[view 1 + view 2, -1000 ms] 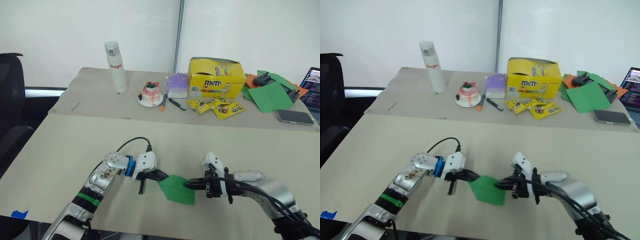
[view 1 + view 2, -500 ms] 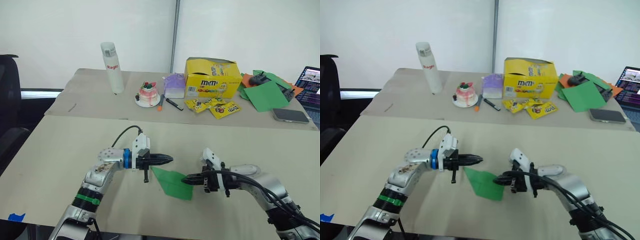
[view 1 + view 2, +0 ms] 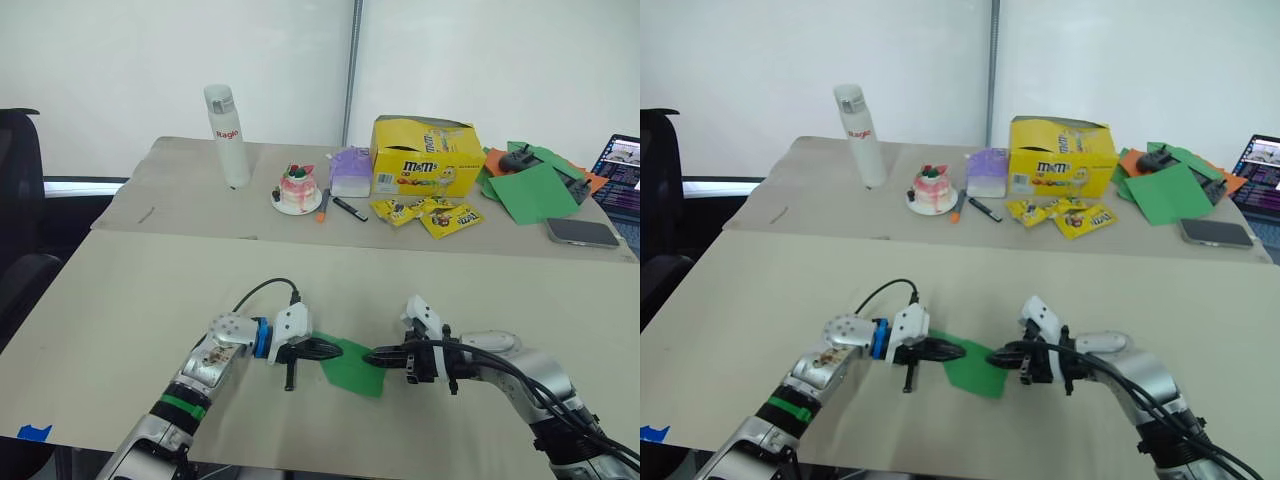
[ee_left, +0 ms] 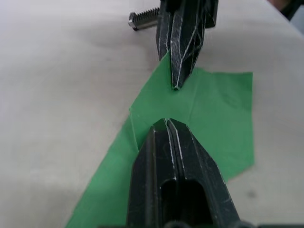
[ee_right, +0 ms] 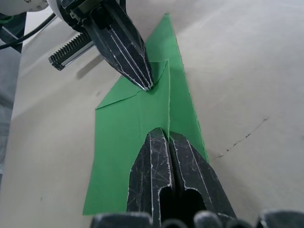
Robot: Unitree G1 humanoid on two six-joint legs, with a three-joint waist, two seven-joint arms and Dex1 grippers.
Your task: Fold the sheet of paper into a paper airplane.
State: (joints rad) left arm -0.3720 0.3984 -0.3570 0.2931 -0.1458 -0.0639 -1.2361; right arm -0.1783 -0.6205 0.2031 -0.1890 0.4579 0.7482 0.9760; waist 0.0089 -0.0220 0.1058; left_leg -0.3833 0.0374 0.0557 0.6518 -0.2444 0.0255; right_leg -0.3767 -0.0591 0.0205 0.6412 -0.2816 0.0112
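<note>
Both jaws closed, tips on the sheet of paper (image 3: pixel 352 364), beige table (image 3: pixel 130 290), white wall (image 3: pixel 150 60)

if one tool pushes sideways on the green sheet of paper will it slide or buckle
The sheet of paper looks thin and lies flat on the table, so it probably slides easily on that smooth top. Its creases, seen in the right wrist view, likely let it buckle there. Both shut tools, left and right, rest tips on it, which may pin it.

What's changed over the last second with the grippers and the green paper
The left gripper, lifted off the sheet of paper half a second ago, has come back down with its shut tips on the paper's left part. The right gripper stays shut, pressing the right edge. The paper stays flat on the table.
</note>
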